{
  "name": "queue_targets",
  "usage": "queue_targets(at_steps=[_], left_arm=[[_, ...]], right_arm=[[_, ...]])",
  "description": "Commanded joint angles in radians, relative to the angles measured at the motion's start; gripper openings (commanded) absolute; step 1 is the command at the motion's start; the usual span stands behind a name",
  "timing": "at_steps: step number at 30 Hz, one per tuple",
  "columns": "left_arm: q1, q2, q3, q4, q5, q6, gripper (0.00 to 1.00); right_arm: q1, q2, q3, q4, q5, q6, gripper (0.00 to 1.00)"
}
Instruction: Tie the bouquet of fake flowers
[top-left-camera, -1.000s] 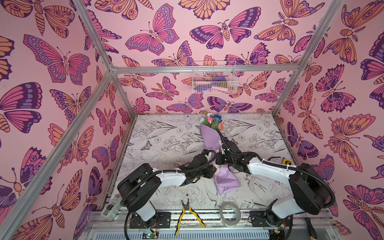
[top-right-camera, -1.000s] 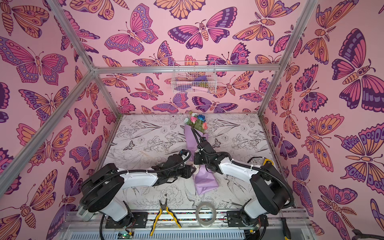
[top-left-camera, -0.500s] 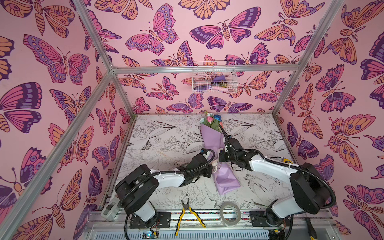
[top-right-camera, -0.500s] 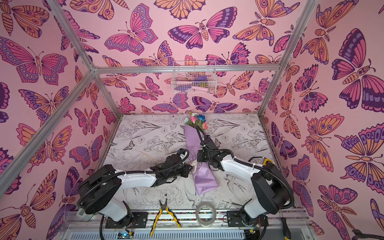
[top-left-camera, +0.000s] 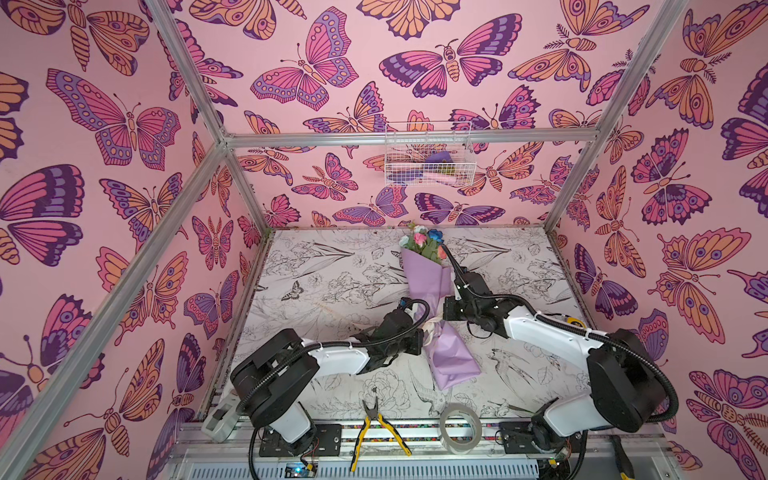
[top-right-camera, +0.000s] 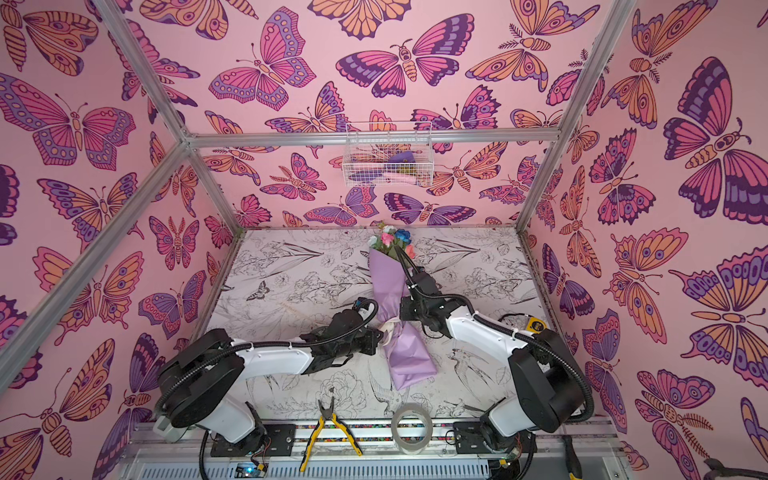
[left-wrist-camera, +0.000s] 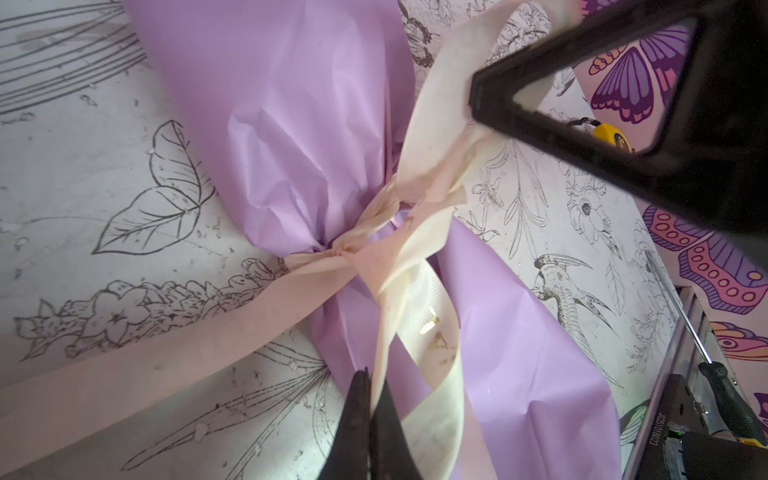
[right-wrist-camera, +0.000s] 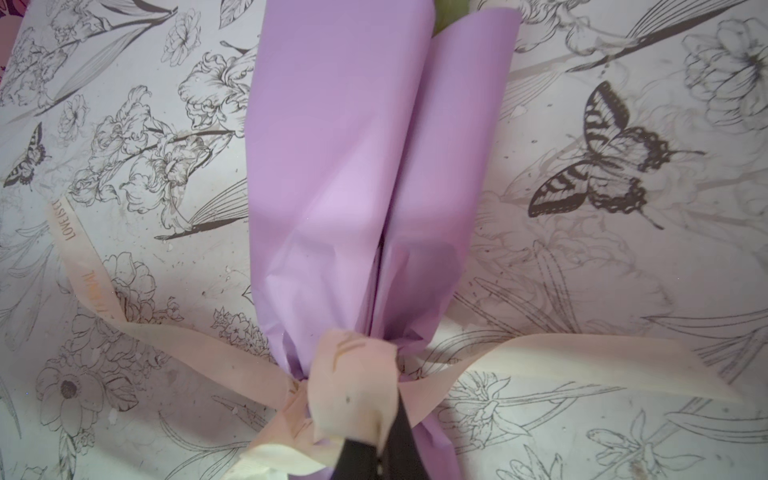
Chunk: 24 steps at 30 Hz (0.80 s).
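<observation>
The bouquet (top-left-camera: 432, 291) lies on the counter (top-left-camera: 316, 291), flower heads (top-left-camera: 424, 242) toward twelve o'clock. Its ribbon (left-wrist-camera: 415, 291) is pinched by the left fingers (left-wrist-camera: 357, 419) at eight and the right fingers (right-wrist-camera: 405, 436) at two.

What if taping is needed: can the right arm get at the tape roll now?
Probably not yet: its jaws are shut on the ribbon, though the tape roll lies uncovered nearby.

There is one bouquet (top-left-camera: 432, 286), with five flowers (top-left-camera: 420, 239) and one ribbon (left-wrist-camera: 419, 291), on one desk (top-left-camera: 316, 291). Two robot arms (top-left-camera: 336, 359) each carry one tool: a left tool (left-wrist-camera: 368, 376) and a right tool (right-wrist-camera: 395, 415). Besides these there are one pair of pliers (top-left-camera: 380, 428), one tape roll (top-left-camera: 460, 428), one screwdriver (left-wrist-camera: 731, 403), one wire basket (top-left-camera: 428, 162) and one tape measure (left-wrist-camera: 611, 135).
</observation>
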Motion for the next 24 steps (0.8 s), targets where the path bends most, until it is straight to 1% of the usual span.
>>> queue_targets(at_steps=[1,8,24], left_arm=[[0.011,0.028,0.011,0.014,-0.023,0.019,0.0],[0.021,0.05,0.027,0.018,-0.016,0.036,0.0],[0.042,0.042,-0.014,0.04,-0.023,0.02,0.0]], right_arm=[[-0.028,-0.02,0.025,-0.047,0.026,-0.03,0.0],[-0.065,-0.009,0.023,-0.066,0.009,-0.052,0.0],[-0.126,0.047,0.072,-0.132,0.039,-0.112,0.0]])
